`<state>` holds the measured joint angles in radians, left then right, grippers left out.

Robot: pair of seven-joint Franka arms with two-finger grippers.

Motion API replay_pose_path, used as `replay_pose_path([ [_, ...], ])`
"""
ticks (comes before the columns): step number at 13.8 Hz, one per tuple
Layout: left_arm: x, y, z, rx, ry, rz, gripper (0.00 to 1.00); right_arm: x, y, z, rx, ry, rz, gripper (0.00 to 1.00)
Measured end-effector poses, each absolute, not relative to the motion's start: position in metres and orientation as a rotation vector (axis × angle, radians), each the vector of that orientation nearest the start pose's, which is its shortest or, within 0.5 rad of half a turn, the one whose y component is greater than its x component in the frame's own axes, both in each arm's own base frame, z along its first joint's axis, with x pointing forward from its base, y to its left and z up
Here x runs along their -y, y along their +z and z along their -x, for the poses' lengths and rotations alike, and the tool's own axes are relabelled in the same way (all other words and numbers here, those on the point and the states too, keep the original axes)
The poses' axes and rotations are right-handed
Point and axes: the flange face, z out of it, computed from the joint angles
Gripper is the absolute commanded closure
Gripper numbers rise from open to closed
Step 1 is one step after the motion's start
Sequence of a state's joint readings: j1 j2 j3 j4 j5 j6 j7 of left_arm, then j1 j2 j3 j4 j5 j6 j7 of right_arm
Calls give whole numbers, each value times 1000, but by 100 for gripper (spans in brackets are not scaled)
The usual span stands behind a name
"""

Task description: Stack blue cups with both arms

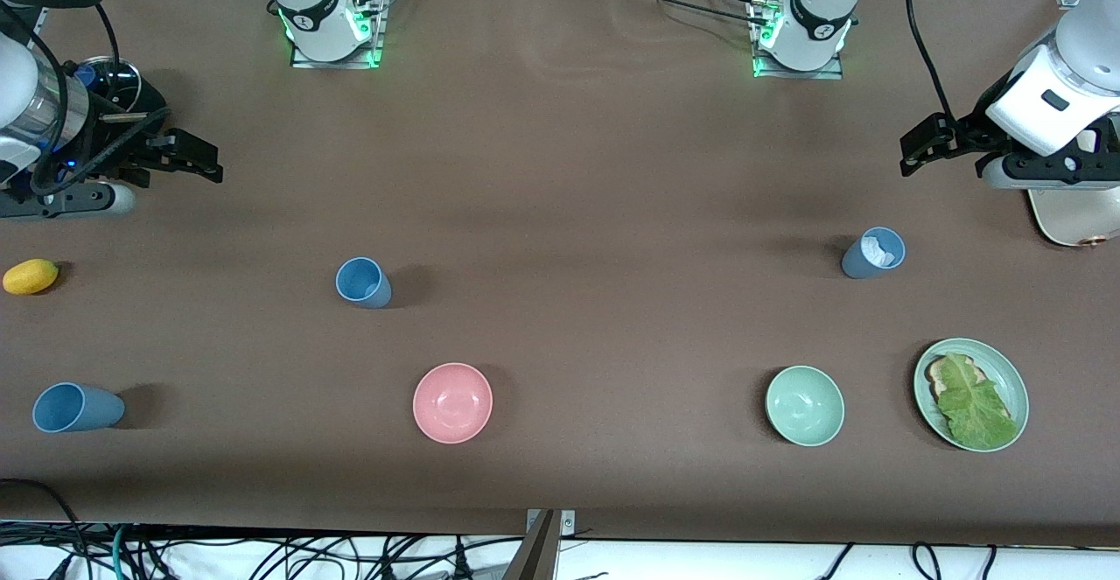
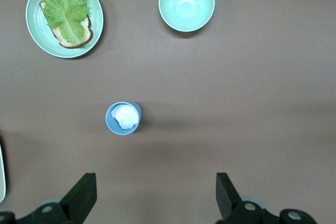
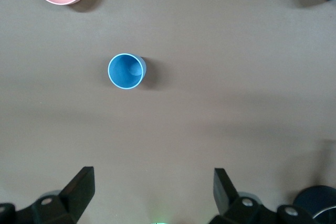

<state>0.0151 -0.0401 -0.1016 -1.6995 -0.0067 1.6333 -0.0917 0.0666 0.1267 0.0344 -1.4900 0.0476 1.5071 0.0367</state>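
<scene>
Wrist views show each spread tool (image 2: 152, 198) (image 3: 152, 195) above one blue cup (image 2: 123, 118) (image 3: 126, 71).

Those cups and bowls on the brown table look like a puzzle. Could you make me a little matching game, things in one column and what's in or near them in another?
Things
1. slate-blue cup
2. green plate
3. pink bowl
4. light blue cup at the right arm's end

Descriptions
A. carries bread topped with a lettuce leaf
B. has something white and crumpled inside
C. sits nearest the front camera of the three cups, with the yellow fruit farther back
D. empty, between that cup and the green bowl

Pairs: 1-B, 2-A, 3-D, 4-C
</scene>
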Motion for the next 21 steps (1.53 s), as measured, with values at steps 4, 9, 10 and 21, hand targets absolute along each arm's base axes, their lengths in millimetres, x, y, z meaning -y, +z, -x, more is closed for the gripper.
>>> replay_pose_path([
  [4,49,591,-543,9,42,3142,0,-63,585,-582,100,176,3091,0],
  [9,48,591,-543,10,42,3142,0,-63,584,-582,100,178,3091,0],
  [10,48,591,-543,11,42,3142,0,-63,584,-582,100,178,3091,0],
  [21,48,585,-542,11,101,3138,0,-63,584,-582,101,178,3091,0],
])
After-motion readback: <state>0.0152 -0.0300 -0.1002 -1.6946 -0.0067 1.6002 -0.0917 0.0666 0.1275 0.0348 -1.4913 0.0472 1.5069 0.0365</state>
